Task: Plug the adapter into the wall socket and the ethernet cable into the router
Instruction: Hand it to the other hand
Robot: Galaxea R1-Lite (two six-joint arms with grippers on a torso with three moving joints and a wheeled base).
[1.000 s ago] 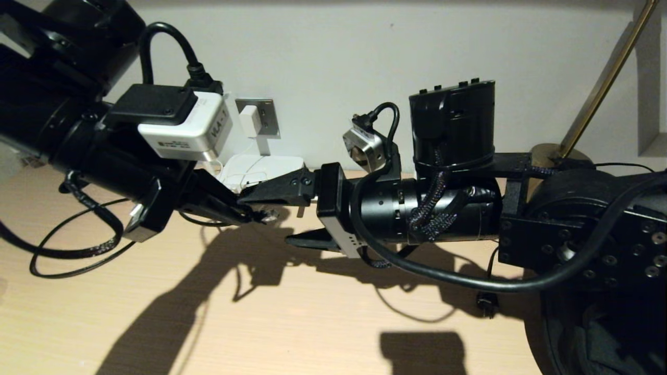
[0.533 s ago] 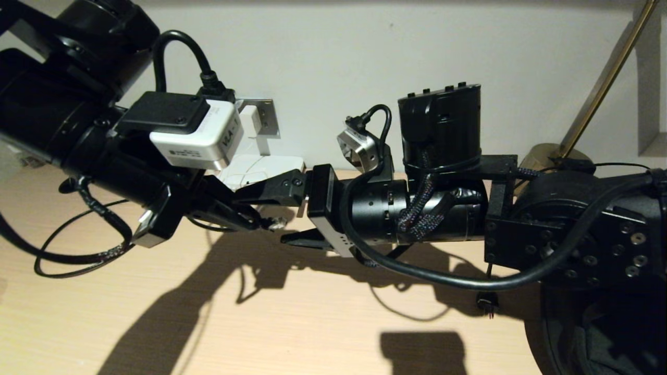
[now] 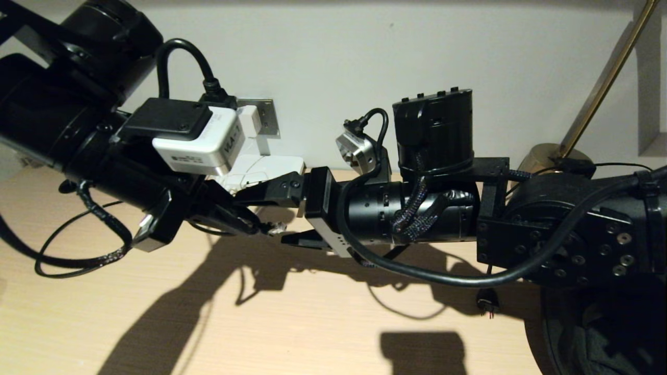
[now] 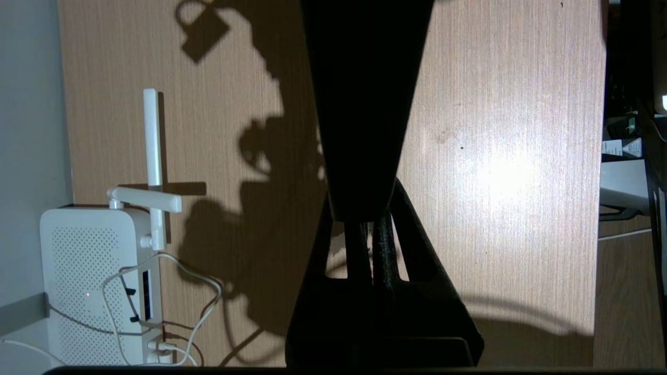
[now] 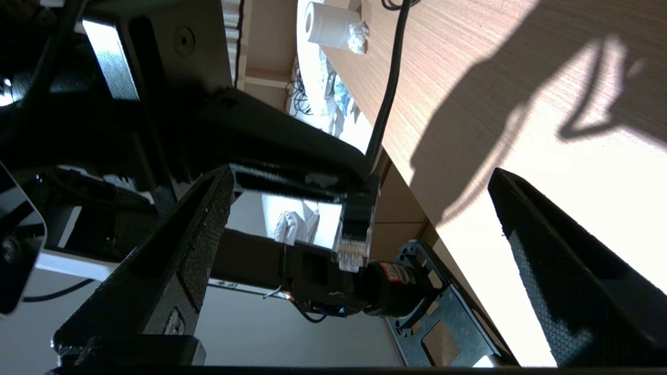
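Observation:
My left gripper is shut on the ethernet cable, just behind its clear plug, well above the desk in front of the router. The right wrist view shows the clear plug poking out of the dark left fingers. My right gripper faces it from the right, open, with one finger on each side of the plug. The white adapter sits in the grey wall socket, partly hidden by my left wrist. In the left wrist view the router lies by the wall with white cords at its ports.
The ethernet cable's slack loops lie on the desk at the left. A black two-pin plug lies on the desk under my right arm. A brass lamp base stands at the back right. A tissue roll stands further along the desk.
Both arms have edged toward each other: the left gripper with the plug moved slightly right and down, the right gripper slightly left, so its open fingers now flank the plug.

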